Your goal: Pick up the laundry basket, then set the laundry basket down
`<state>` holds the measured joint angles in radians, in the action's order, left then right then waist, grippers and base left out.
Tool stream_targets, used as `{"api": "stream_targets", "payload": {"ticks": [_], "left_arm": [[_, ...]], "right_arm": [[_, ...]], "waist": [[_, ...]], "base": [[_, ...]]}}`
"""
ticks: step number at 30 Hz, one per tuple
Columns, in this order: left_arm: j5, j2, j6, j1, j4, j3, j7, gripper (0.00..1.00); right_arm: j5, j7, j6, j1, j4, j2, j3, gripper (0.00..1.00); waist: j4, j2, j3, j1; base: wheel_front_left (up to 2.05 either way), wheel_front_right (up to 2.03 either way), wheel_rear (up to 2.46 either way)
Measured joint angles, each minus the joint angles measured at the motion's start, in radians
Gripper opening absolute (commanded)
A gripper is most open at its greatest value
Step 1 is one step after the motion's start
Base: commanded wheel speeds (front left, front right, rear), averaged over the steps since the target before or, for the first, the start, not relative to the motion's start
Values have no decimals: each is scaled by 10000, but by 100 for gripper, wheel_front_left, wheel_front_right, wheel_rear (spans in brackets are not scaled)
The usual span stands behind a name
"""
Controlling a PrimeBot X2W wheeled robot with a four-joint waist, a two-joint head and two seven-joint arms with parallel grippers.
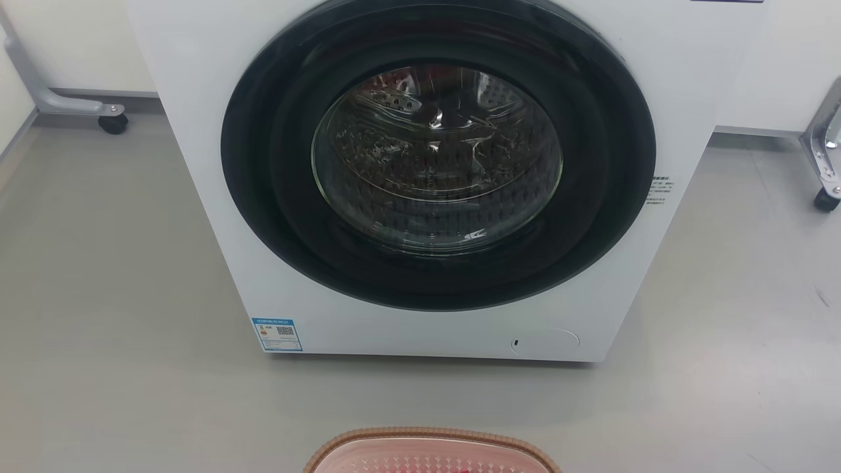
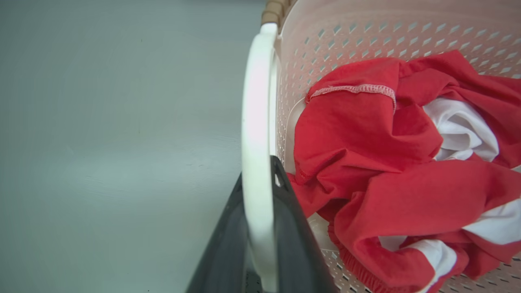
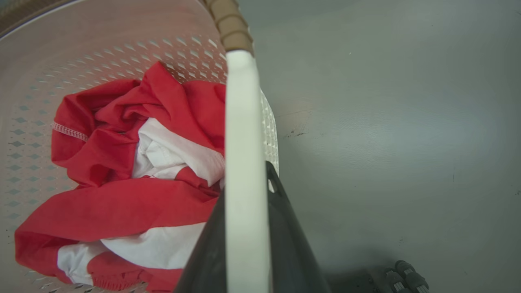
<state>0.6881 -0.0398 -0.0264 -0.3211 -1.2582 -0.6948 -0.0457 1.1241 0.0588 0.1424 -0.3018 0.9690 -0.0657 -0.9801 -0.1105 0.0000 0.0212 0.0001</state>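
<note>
1. Head view: the laundry basket point(image 1: 430, 439) is sitting at the bottom edge, near the closed washing machine point(image 1: 433, 328) on the grey floor point(image 1: 98, 295). I am judging that any forward swing while carrying is risking a knock against that white front.
2. Left wrist view: the left gripper point(image 2: 258, 171) is clamping the basket's left handle point(image 2: 256, 101), one dark finger on each side. I cannot tell whether the basket is resting on the floor or hanging. The plastic is looking smooth, so I am worrying about it sliding through the fingers under load. A red-and-white garment point(image 2: 366, 154) is lying loose inside.
3. Right wrist view: the right gripper point(image 3: 248, 179) is likewise clamping the right handle point(image 3: 242, 122). If I am moving one arm faster than the other, the basket could be tilting and the garment spilling out.
</note>
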Motion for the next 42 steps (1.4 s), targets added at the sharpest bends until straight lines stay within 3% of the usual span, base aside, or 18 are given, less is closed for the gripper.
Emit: {"api": "stream_targets", "payload": {"ticks": [42], "left_arm": [[136,-29,86,2,0,-222,-104,0]], "right_arm": [[949,-600,0,-430,278,-2,-1189,0]], "waist": [[43,0,-236,0]], "base": [[0,0,0]]}}
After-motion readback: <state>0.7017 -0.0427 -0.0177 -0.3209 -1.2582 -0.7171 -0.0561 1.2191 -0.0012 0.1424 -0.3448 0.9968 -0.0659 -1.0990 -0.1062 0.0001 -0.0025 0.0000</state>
